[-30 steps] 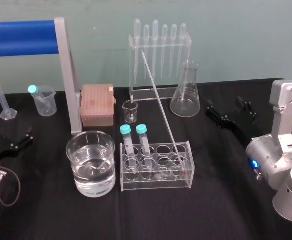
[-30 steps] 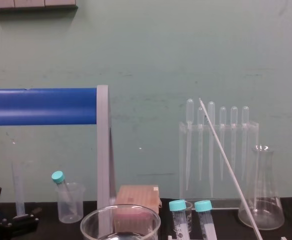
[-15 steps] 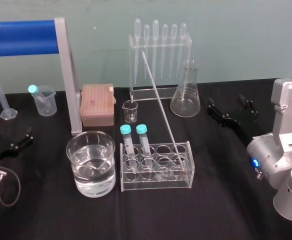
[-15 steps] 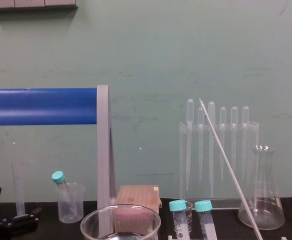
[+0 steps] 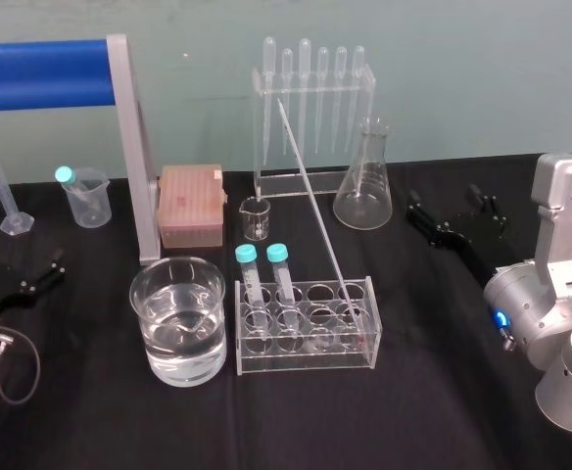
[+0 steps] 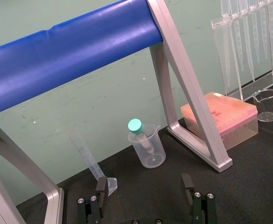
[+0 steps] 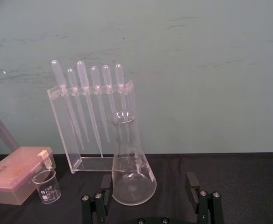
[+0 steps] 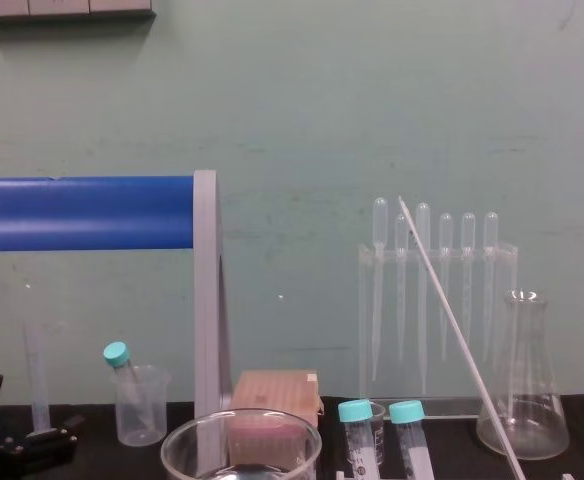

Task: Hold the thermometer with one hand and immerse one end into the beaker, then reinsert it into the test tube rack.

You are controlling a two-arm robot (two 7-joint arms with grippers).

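Note:
The thermometer (image 5: 313, 196), a long thin clear rod, leans in the back right of the clear test tube rack (image 5: 306, 338), its top tilted toward the far left; it also shows in the chest view (image 8: 457, 335). The wide glass beaker (image 5: 178, 284), holding water, stands just left of the rack. My right gripper (image 5: 443, 204) rests open and empty on the black table, right of the rack and level with the conical flask (image 7: 132, 177). My left gripper (image 5: 59, 266) rests open at the table's left edge, its fingers (image 6: 101, 186) wide apart.
Two teal-capped tubes (image 5: 263, 269) stand in the rack's left side. Behind are a pipette stand (image 5: 310, 98), the conical flask (image 5: 363, 191), a small glass beaker (image 5: 256, 217) and a pink tip box (image 5: 190, 206). A blue-barred metal frame (image 5: 129, 147) stands at the left.
My right arm has barely moved. The thermometer, the beaker and the left arm have not moved.

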